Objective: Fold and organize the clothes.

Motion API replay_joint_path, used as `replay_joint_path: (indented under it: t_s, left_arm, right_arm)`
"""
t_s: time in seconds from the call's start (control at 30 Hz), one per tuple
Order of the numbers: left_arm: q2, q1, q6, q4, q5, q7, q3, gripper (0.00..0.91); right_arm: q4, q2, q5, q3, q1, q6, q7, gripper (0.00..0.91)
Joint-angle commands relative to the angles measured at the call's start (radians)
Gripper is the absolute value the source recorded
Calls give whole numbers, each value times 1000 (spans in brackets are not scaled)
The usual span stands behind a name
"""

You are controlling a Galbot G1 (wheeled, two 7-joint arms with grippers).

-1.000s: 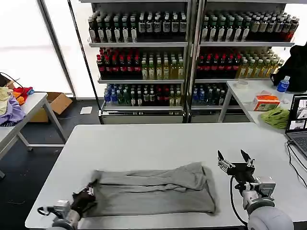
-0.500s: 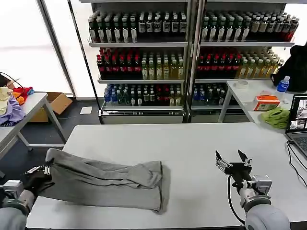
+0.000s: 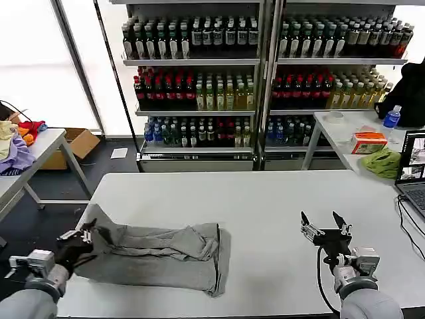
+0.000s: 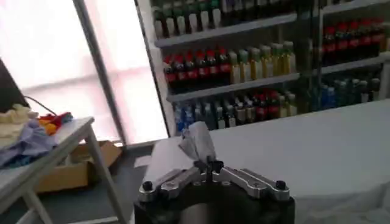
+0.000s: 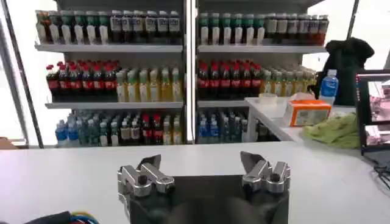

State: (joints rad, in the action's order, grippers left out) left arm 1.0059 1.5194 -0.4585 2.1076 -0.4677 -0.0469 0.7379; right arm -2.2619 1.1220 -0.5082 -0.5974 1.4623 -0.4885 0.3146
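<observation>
Left gripper (image 3: 78, 240) seen low at near left table corner, fingers clamped on bunched end of grey shirt (image 3: 159, 256). Shirt lay rumpled, roughly folded lengthwise, along near left part of white table (image 3: 265, 199), pinched end lifted. Right gripper (image 3: 325, 229) held above near right table, well apart from shirt, fingers spread, nothing held. Risk judged: folds could be pulled loose or shirt dragged off left edge by one-ended pull. Bottle shelves (image 3: 265, 73) stood behind.
</observation>
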Motion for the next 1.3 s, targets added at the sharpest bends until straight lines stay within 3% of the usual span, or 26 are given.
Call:
replay_joint_path:
  t_s: [0.03, 0.67, 1.3]
  left_arm:
    - [65, -39, -57, 45, 13, -54, -286, 0]
    - [51, -280, -118, 14, -131, -136, -497, 0]
    - [53, -287, -118, -18, -92, -106, -581, 0]
  right_arm:
    - [-15, 13, 14, -10, 40, 1, 3, 907]
    - [-52, 83, 88, -30, 103, -7, 11, 907]
    - [-34, 91, 91, -38, 109, -5, 11, 907]
